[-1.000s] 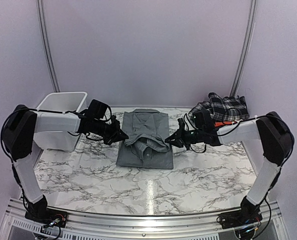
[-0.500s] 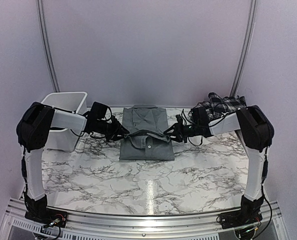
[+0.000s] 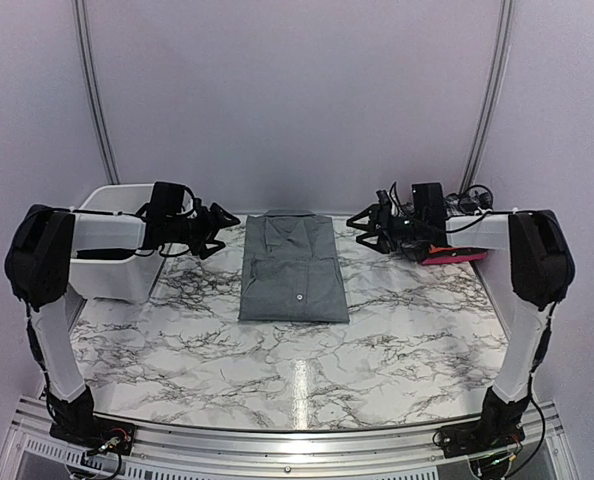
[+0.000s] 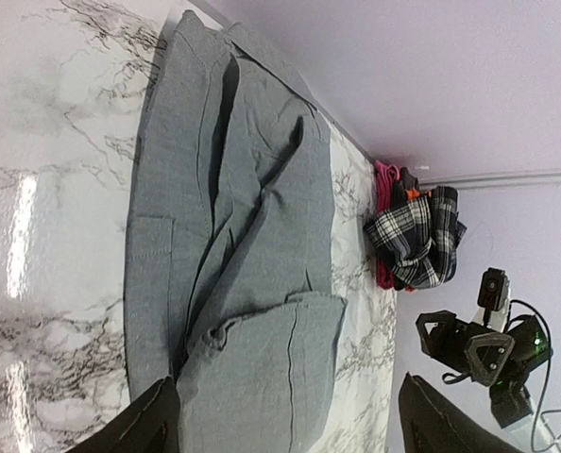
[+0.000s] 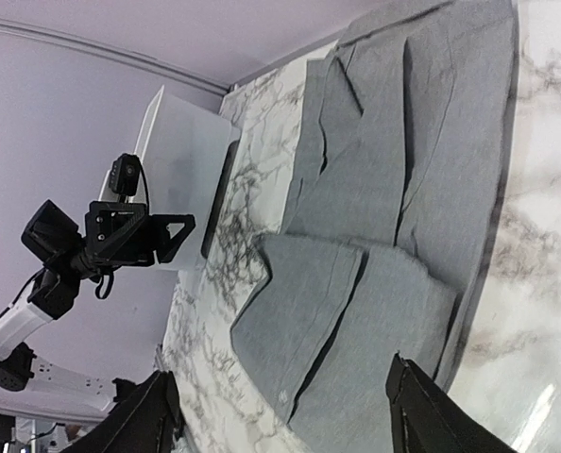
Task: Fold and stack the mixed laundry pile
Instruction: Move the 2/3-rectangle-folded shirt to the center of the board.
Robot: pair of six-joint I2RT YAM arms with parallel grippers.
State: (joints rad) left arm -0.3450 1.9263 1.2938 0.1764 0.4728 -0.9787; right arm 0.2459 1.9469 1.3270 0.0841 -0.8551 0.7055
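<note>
The grey collared shirt (image 3: pixel 292 268) lies folded flat in a rectangle at the middle back of the marble table. My left gripper (image 3: pixel 224 224) hovers just off its upper left corner, open and empty. My right gripper (image 3: pixel 360 223) hangs off the upper right corner, also open and empty. In the left wrist view the shirt (image 4: pixel 252 236) fills the space above my spread left gripper (image 4: pixel 290 427). The right wrist view shows the shirt's (image 5: pixel 394 189) folded flaps ahead of my right gripper (image 5: pixel 280 417). The rest of the pile, a plaid piece (image 4: pixel 417 236) over a red-pink piece (image 3: pixel 452 257), sits at the back right.
A white plastic basket (image 3: pixel 112 275) stands at the back left, under my left arm, and its wall (image 5: pixel 181 160) shows in the right wrist view. Bare marble table (image 3: pixel 307 370) stretches in front of the shirt. Pale walls close in behind and at both sides.
Both grippers have opened and let go of the shirt, then drawn back and outward to its far corners. The lifted fold now lies flat on the shirt.
</note>
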